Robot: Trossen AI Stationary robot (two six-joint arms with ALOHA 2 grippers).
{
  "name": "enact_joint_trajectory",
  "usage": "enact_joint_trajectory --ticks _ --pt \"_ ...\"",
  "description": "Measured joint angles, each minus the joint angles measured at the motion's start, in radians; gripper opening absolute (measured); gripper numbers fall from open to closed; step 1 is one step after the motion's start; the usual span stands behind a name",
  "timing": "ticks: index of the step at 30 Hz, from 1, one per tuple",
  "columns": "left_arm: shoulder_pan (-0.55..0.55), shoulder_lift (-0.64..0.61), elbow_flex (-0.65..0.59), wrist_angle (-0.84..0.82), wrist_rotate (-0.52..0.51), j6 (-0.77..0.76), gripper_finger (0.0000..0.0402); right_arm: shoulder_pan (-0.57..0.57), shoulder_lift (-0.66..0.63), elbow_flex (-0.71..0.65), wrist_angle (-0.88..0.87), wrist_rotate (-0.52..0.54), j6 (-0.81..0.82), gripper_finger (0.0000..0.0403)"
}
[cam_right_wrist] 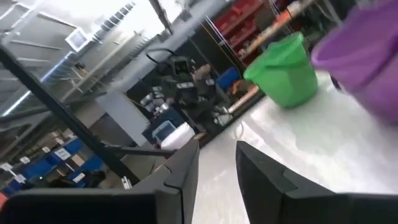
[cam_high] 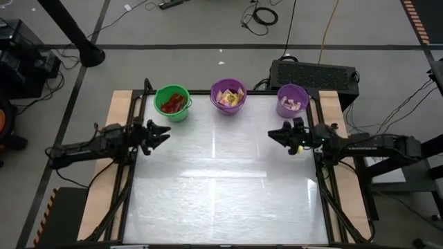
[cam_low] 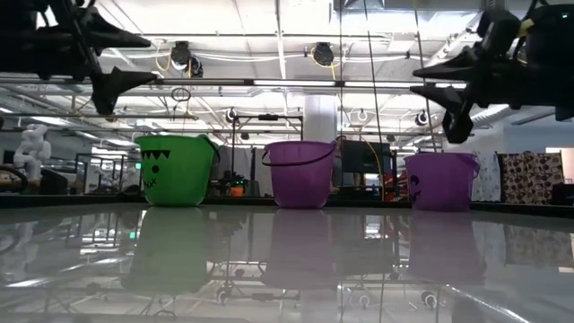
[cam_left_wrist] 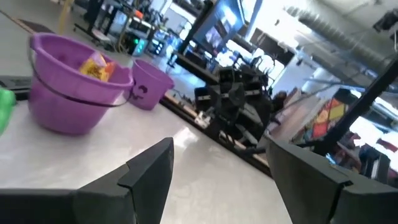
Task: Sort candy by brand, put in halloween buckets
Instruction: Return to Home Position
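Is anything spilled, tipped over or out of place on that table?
Nothing stands out. The green bucket, purple bucket and lavender bucket stand upright in a row at the table's far edge, candy inside. The left tool hangs partly open and the right tool nearly closed above the table, holding nothing.

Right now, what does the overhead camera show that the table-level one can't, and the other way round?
Only the high view looks down into the pails: red candy in the green bucket, yellow candy in the middle purple bucket, and pale candy in the right lavender bucket. Only the low view shows the black face printed on the green bucket and the room behind. Both show the three buckets in a row, with the left gripper partly open, the right gripper nearly closed, and both holding nothing.
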Motion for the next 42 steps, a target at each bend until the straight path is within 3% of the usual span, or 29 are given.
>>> enact_joint_trajectory --ticks 4,9,17,22,30,39,42 --pt "0.000 -0.080 -0.031 -0.010 -0.012 -0.006 0.0262 -0.016 -0.036 0.000 -0.009 0.000 -0.069 0.0086" --pt "0.000 -0.081 -0.036 -0.013 0.004 -0.020 0.0262 -0.052 -0.052 0.001 -0.055 -0.007 -0.117 0.0069" --pt "0.000 -0.081 -0.074 -0.007 0.051 -0.003 0.0262 -0.065 -0.053 0.000 -0.177 -0.104 -0.114 0.0033" --pt "0.000 -0.081 -0.104 0.022 0.063 0.028 0.0262 -0.065 -0.053 0.001 -0.230 -0.081 -0.188 0.0003" --pt "0.000 -0.081 -0.104 0.020 0.042 0.156 0.0262 -0.065 -0.050 0.001 -0.422 -0.051 -0.224 0.0006" --pt "0.000 -0.081 -0.104 0.022 0.042 0.159 0.0262 -0.065 -0.049 0.001 -0.584 -0.049 -0.279 0.0002" --pt "0.000 -0.081 -0.103 -0.012 0.041 0.222 0.0262 -0.065 -0.049 0.001 -0.579 0.018 -0.277 0.0002"
